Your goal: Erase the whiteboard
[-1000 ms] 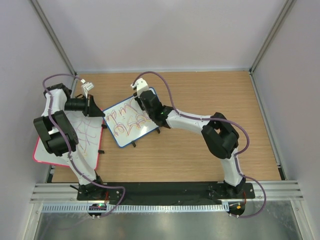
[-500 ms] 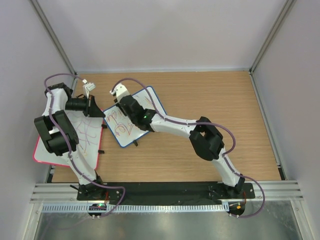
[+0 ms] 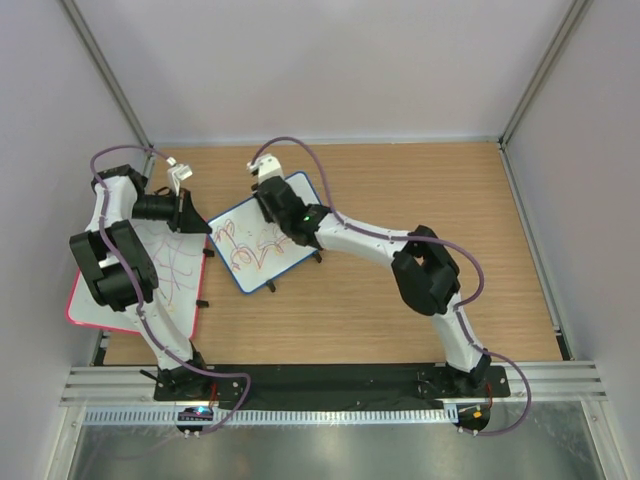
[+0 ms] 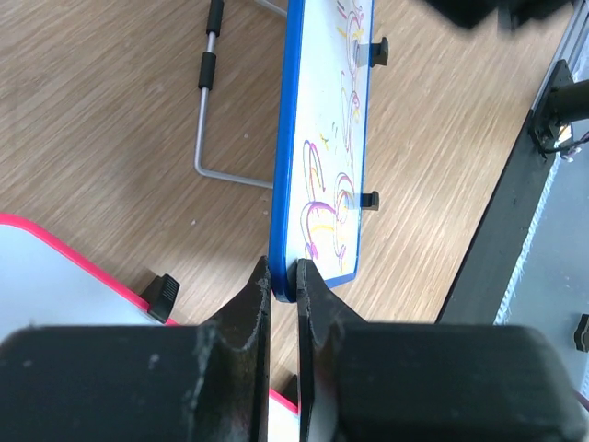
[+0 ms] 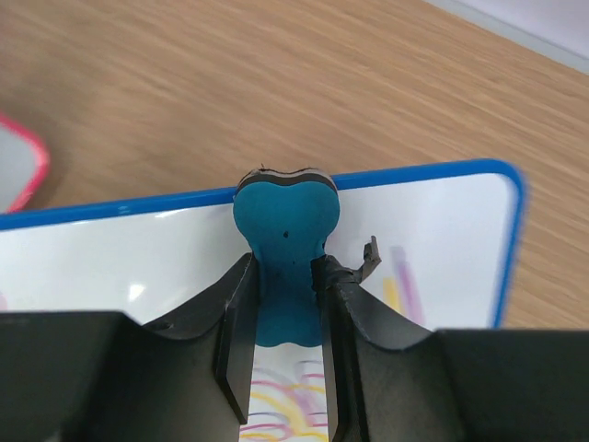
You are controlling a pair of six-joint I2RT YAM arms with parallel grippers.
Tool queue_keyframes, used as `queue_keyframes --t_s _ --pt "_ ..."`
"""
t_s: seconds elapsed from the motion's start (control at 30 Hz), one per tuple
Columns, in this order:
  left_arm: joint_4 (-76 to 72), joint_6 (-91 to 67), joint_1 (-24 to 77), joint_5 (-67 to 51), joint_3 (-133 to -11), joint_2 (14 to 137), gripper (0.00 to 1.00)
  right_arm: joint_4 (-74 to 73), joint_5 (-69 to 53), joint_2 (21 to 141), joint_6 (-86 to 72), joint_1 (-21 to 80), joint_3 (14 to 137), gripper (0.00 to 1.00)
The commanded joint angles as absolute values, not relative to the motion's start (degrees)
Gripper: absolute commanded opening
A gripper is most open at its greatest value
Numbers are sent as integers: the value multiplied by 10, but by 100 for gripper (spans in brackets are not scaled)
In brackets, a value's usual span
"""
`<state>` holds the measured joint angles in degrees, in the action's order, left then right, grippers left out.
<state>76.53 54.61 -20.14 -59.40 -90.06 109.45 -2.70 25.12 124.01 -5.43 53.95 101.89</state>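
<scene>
— What is the left gripper (image 4: 283, 276) doing?
— It is pinching the whiteboard (image 4: 327, 138) by a corner, fingers closed on the blue frame. The board is stretching away straight ahead of it.
— And the right gripper (image 5: 283, 308)?
— It is clamping a teal eraser (image 5: 285, 216), whose head is reaching the frame just ahead of the fingertips. Coloured scribbles are showing beneath its fingers.

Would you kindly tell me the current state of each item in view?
whiteboard: scribbled on, not yet clean.
eraser: gripped, at the whiteboard's far edge.
left tool: shut on the whiteboard's corner.
right tool: shut on the eraser.
pink-framed board: scribbled in purple, lying flat.
</scene>
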Motion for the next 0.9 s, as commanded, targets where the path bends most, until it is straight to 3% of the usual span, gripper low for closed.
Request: queue_keyframes --t_s 0.0,0.6,0.87 --pt "756 584 -190 -584 -920 1066 0 -112 298 1227 -74 474 992 1" --pt "736 570 -177 -565 -911 1053 0 -216 230 1353 -33 587 1207 1" --pt "734 570 -178 -561 -914 1049 0 -221 278 1298 -54 529 1128 1"
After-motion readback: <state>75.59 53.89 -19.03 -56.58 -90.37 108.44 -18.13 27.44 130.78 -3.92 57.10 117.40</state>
